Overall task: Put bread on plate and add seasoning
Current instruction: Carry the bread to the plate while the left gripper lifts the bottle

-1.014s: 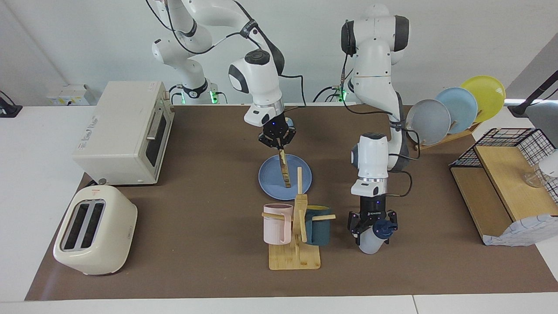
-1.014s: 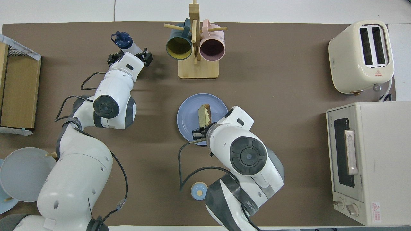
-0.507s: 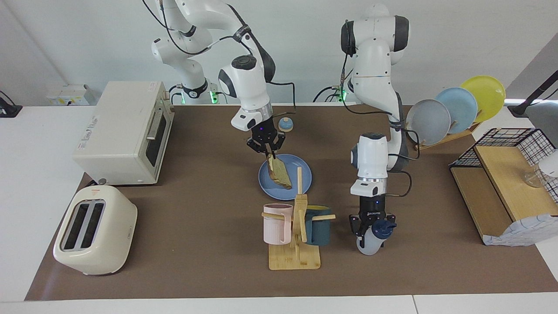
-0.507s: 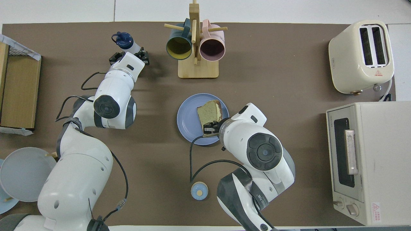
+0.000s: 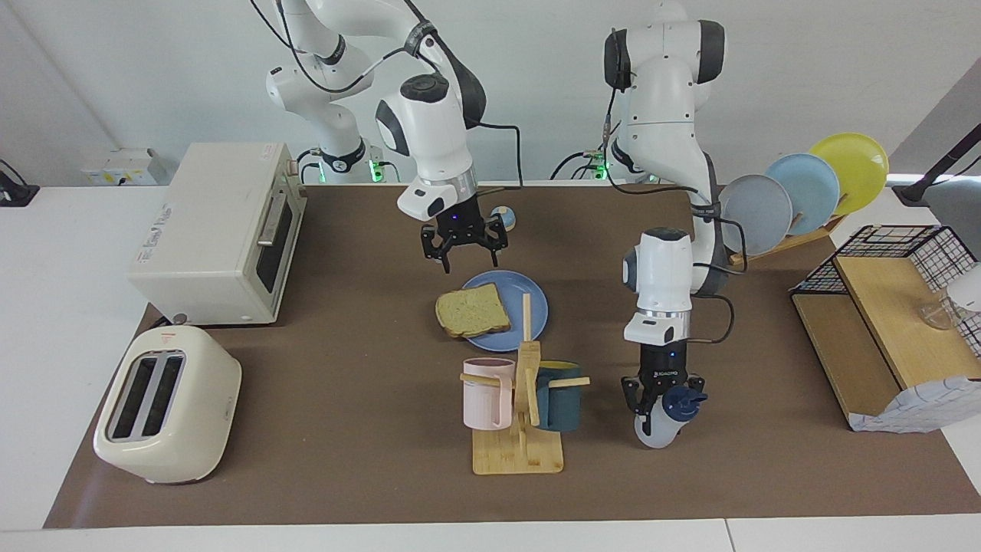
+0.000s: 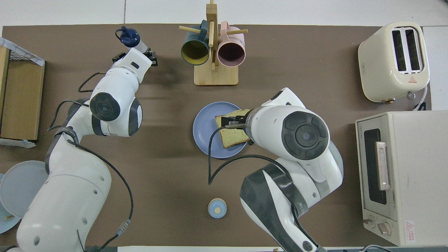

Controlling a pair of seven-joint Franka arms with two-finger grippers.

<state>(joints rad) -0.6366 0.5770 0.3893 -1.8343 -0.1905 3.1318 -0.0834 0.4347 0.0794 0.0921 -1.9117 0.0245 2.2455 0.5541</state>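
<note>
A cream two-slot toaster [image 5: 167, 405] and a cream toaster oven [image 5: 218, 232] are seen at the right arm's end of the brown mat [image 5: 345, 399]. The right gripper [image 5: 464, 245] is held in the air over the edge of the round flat medium-blue plate [image 5: 529, 303] that lies nearer the robots, its fingers spread wide apart with nothing between them. The square slice of toast with pale speckled crumb and brown crust [image 5: 473, 310] lies flat on the plate, overhanging the rim toward the right arm's end. A small blue-domed bell [image 5: 503, 218] stands nearer to the robots than the plate. A wooden mug tree [image 5: 521, 414] carrying a pink mug [image 5: 487, 392] and a dark teal mug [image 5: 558, 395] stands farther from the robots than the plate. Beside the tree, toward the left arm's end, the small translucent white bottle with a dark navy cap [image 5: 664, 414] is gripped around its neck by the closed fingers of the left gripper [image 5: 659, 395] and tilted. Grey, light blue and yellow plates [image 5: 805, 190] stand upright in a rack, and a wire and wood shelf [image 5: 889, 322] is seen at the left arm's end.
</note>
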